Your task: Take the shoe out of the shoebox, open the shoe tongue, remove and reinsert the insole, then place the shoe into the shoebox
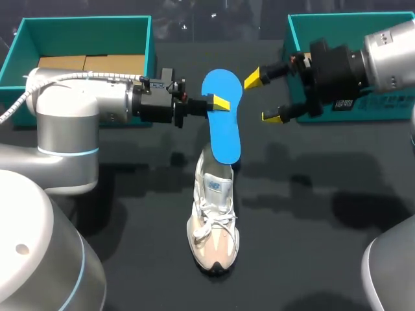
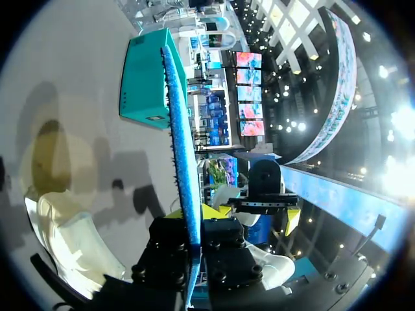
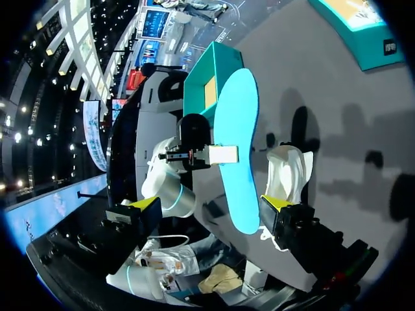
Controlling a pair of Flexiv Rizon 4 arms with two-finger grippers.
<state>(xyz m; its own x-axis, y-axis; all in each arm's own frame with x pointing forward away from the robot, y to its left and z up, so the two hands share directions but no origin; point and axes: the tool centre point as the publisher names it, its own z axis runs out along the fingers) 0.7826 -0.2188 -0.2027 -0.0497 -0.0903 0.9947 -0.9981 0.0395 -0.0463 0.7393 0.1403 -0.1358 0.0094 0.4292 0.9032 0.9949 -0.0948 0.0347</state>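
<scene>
Blue insole [image 1: 224, 126] pinched by left gripper [image 1: 219, 102] — mid-air.

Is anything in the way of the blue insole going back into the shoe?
Nothing visible. The flat blue foam insole, pinched by the left gripper, hangs over the open mouth of the white lace-up sneaker.
</scene>
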